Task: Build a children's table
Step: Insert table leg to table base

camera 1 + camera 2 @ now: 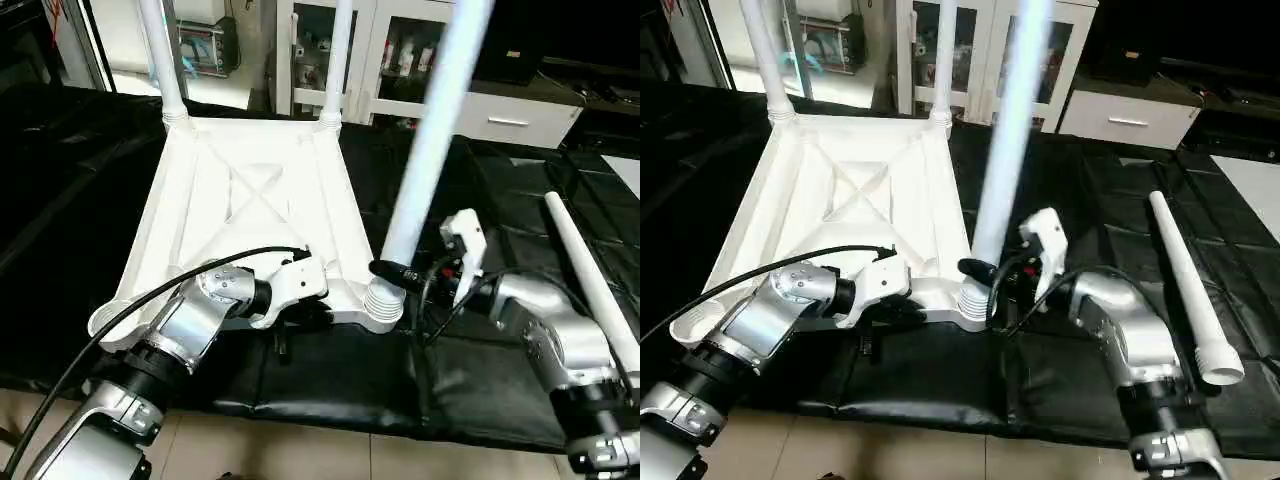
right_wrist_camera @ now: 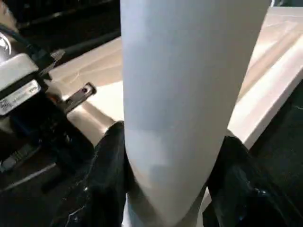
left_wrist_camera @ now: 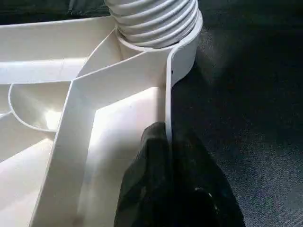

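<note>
The white tabletop [image 1: 250, 190] lies upside down on the black mat, ribbed X-braced underside up. Two legs [image 1: 160, 60] [image 1: 337, 60] stand upright in the far corner sockets. A third leg [image 1: 430, 150] rises tilted from the near right socket, its threaded collar [image 1: 384, 300] showing above it. My right gripper [image 1: 395, 270] is shut on this leg just above the collar, with a finger [image 2: 106, 179] on each side. My left gripper [image 3: 168, 156] is shut on the tabletop's near rim [image 3: 166, 94], beside that socket. The fourth leg [image 1: 1185, 280] lies loose on the mat at the right.
The near left socket [image 1: 105, 325] holds nothing. A white cabinet with glass doors [image 1: 400, 50] stands behind the work. The black mat [image 1: 330, 370] ends near the front, with tiled floor [image 1: 300, 450] below. A black cable [image 1: 120, 310] arcs over my left forearm.
</note>
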You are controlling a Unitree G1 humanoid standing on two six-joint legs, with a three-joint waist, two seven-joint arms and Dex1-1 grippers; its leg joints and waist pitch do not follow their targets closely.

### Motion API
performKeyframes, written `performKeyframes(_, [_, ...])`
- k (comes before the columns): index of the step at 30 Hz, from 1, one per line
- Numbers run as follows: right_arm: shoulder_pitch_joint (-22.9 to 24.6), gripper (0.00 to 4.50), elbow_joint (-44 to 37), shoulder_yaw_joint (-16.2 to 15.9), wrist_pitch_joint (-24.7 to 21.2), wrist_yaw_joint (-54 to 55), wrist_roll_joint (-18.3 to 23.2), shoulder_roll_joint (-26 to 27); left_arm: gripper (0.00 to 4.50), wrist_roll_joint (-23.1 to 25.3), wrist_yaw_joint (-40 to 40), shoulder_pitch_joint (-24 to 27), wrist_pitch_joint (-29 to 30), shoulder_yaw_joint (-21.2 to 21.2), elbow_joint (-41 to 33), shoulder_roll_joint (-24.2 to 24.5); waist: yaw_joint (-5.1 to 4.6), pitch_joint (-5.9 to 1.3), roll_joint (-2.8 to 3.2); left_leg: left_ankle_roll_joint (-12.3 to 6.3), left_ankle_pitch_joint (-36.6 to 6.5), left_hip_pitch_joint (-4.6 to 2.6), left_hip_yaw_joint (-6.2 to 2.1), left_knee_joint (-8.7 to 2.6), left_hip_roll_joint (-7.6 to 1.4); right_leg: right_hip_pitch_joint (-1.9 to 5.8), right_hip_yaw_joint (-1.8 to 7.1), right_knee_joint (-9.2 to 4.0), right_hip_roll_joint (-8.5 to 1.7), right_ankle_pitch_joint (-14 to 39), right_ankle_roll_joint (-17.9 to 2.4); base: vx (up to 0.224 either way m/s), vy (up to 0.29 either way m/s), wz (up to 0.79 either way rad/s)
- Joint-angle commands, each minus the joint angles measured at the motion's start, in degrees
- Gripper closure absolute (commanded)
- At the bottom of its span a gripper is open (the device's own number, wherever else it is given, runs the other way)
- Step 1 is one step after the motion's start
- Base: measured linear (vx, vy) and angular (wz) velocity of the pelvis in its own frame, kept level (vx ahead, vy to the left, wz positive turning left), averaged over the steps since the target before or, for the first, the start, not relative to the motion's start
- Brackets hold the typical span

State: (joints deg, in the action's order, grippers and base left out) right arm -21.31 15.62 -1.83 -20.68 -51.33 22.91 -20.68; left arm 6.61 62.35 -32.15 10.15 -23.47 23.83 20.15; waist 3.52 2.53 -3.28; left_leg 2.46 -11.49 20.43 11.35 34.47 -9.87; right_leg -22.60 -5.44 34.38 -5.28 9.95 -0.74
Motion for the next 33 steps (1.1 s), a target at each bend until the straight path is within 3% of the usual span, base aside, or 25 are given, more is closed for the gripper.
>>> performKeyframes(1, [1.44, 2.64, 0.52, 0.99, 0.19, 1.82, -0.81, -0.14, 4.45, 0.65, -0.15, -0.12, -0.21, -1.09, 1.53, -0.46, -0.02, -2.71, -0.05, 0.59, -16.88, -0.72, -2.20, -5.08, -4.21, 1.48, 3.63, -5.28, -4.83, 23.35, -8.39, 0.000, 0.000, 0.00])
performKeyframes(4, [3.56, 2.64, -0.30, 2.40, 1.92, 3.44, -0.20, 1.03, 4.45, 0.63, -0.18, -0.29, -0.25, -1.10, 1.71, -0.48, 0.02, -2.68, 0.24, 0.88, -17.69, -0.73, -2.34, -5.23, -4.25, 1.46, 3.63, -5.34, -4.88, 23.83, -8.21, 0.000, 0.000, 0.00])
performKeyframes(9, [7.36, 2.64, -3.26, 2.22, 4.24, 3.82, -0.42, 2.17, 4.45, 0.70, -0.25, -0.52, -0.34, -1.11, 1.97, -0.49, 0.04, -2.63, 0.31, 1.21, -19.02, -0.76, -2.40, -5.44, -4.28, 1.47, 3.59, -5.54, -4.79, 23.97, -7.84, 0.000, 0.000, 0.00])
performKeyframes(10, [8.25, 2.64, -3.99, 1.97, 4.44, 3.96, -0.58, 2.42, 4.45, 0.71, -0.25, -0.55, -0.35, -1.08, 2.00, -0.48, 0.15, -2.59, 0.57, 1.18, -19.27, -0.91, -2.35, -5.47, -4.26, 1.37, 3.62, -5.64, -4.84, 23.96, -7.82, 0.000, 0.000, 0.00])
performKeyframes(17, [11.80, 2.64, -7.96, 1.22, 6.43, 5.91, -1.19, 3.53, 4.45, 0.77, -0.34, -1.02, -0.57, -0.81, 2.66, -0.40, 0.14, -2.49, 0.47, 1.21, -19.96, -0.87, -2.43, -5.65, -4.30, 1.28, 3.69, -5.96, -4.94, 25.44, -7.17, 0.000, 0.000, 0.00])
performKeyframes(24, [13.84, 2.64, -10.61, -2.05, 5.87, 5.39, -3.30, 2.66, 4.45, 0.87, -0.46, -1.36, -0.76, -0.69, 3.23, -0.53, -0.01, -2.31, 0.47, 1.29, -21.29, -0.83, -2.59, -5.77, -4.29, 1.27, 3.65, -6.16, -5.00, 27.68, -6.58, 0.000, 0.000, 0.00])
performKeyframes(26, [14.28, 2.64, -11.45, -3.43, 4.74, 4.60, -3.82, 2.08, 4.45, 0.90, -0.52, -1.42, -0.68, -0.68, 3.25, -0.64, -0.02, -2.19, 0.22, 1.23, -21.70, -0.88, -2.62, -5.82, -4.34, 1.21, 3.65, -6.34, -5.00, 28.87, -6.03, 0.000, 0.000, 0.00])
performKeyframes(33, [14.00, 2.64, -10.33, -5.62, 1.62, 4.65, -5.69, 0.46, 4.45, 0.98, -0.59, -1.24, -0.57, -0.66, 3.18, -0.61, -0.21, -1.97, 0.25, 1.44, -23.37, -1.00, -2.88, -5.99, -4.36, 1.06, 3.63, -6.62, -5.09, 31.55, -5.29, 0.000, 0.000, 0.00])
